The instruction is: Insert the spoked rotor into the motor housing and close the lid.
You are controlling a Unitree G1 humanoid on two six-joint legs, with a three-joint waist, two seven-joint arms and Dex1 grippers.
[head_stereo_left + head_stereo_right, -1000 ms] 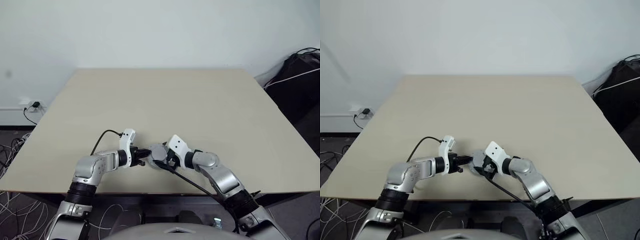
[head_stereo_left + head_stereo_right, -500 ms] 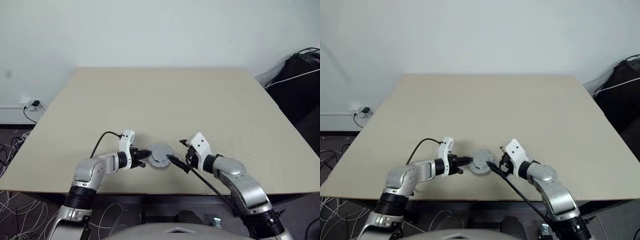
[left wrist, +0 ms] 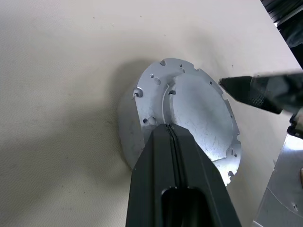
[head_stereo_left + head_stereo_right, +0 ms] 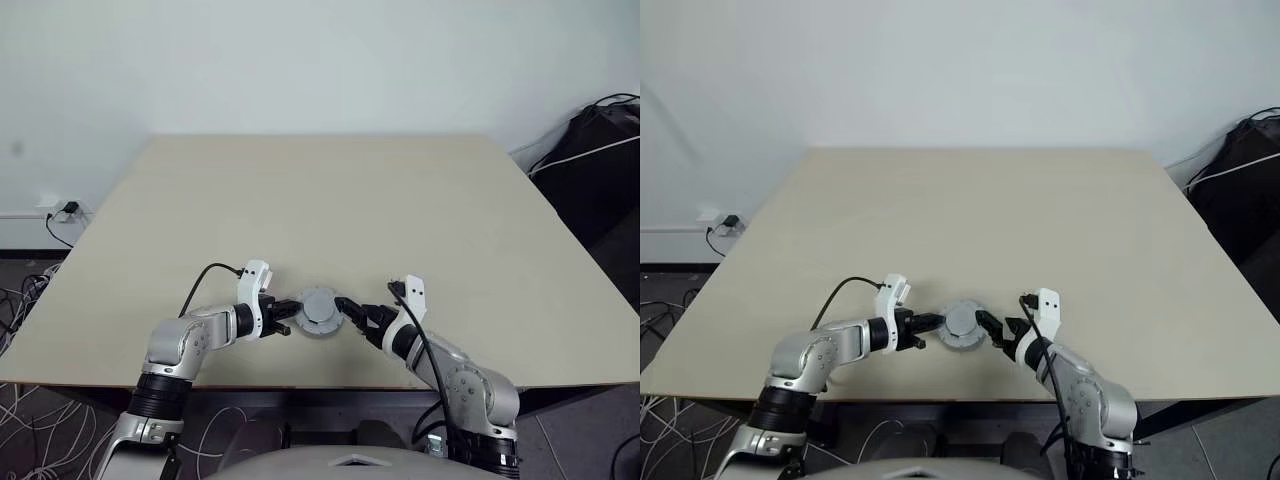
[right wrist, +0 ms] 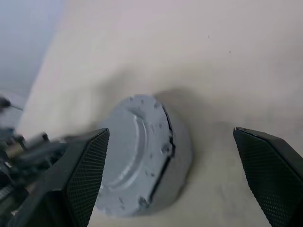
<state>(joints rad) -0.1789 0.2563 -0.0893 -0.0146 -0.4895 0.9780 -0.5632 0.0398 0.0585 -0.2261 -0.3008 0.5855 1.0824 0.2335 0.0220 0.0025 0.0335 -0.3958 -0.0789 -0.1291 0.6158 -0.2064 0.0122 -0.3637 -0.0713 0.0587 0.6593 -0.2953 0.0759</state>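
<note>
The motor housing (image 4: 318, 322) sits near the table's front edge, a plain grey puck. The light grey lid (image 3: 199, 113) lies on top of it, outer face up; in the right wrist view a thin dark gap shows under the lid (image 5: 135, 142) along one side. The spoked rotor is hidden. My left gripper (image 4: 293, 307) is shut, its tips resting against the lid's left rim with nothing between them. My right gripper (image 4: 356, 318) stands open just right of the housing, pointing at it, its fingers (image 5: 83, 175) spread wider than the puck and apart from it.
The beige table (image 4: 330, 200) stretches away behind the housing, and its front edge lies close below both grippers. A black bag with cables (image 4: 600, 150) stands beyond the right edge. A socket is on the wall and loose cables (image 4: 65, 212) are on the floor at the left.
My right gripper has drawn back to the right off the housing and rolled over, its arm dropping low. The lid stays on the housing. My left gripper has kept still.
</note>
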